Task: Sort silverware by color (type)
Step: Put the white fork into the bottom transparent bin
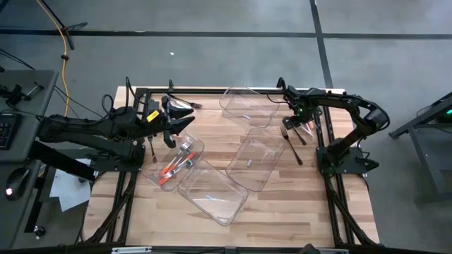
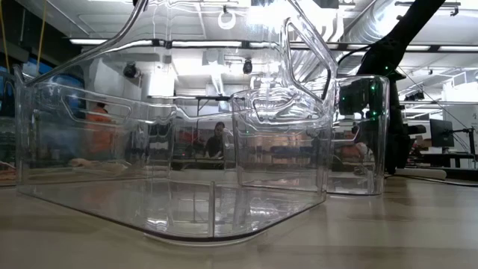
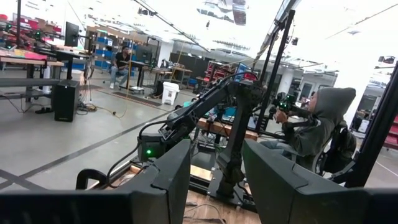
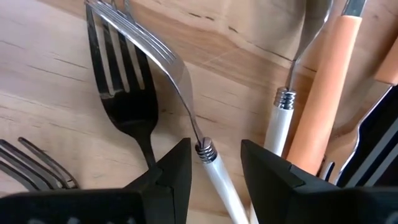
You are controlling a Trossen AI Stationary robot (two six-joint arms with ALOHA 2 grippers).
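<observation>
My right gripper (image 1: 302, 125) (image 4: 215, 155) is down over a loose pile of silverware (image 1: 293, 135) near the table's right side. It is open, its fingers standing on either side of a white-handled fork (image 4: 186, 93) just behind the ferrule, with a gap showing on both sides. Beside that fork lie an all-black fork (image 4: 127, 106), a second white handle (image 4: 278, 127) and an orange handle (image 4: 324, 87), all flat on the wood. Orange-handled pieces (image 1: 173, 169) lie in a clear bin. My left gripper (image 1: 182, 115) (image 3: 214, 168) hangs open and empty above the table's left part.
Several clear plastic bins stand on the table: one at the far edge (image 1: 248, 106), one in the middle (image 1: 256, 161), one near the front (image 1: 212, 192), and the left one (image 1: 189, 149) holding the orange pieces. A person in a grey hood (image 3: 323, 124) sits beyond the table.
</observation>
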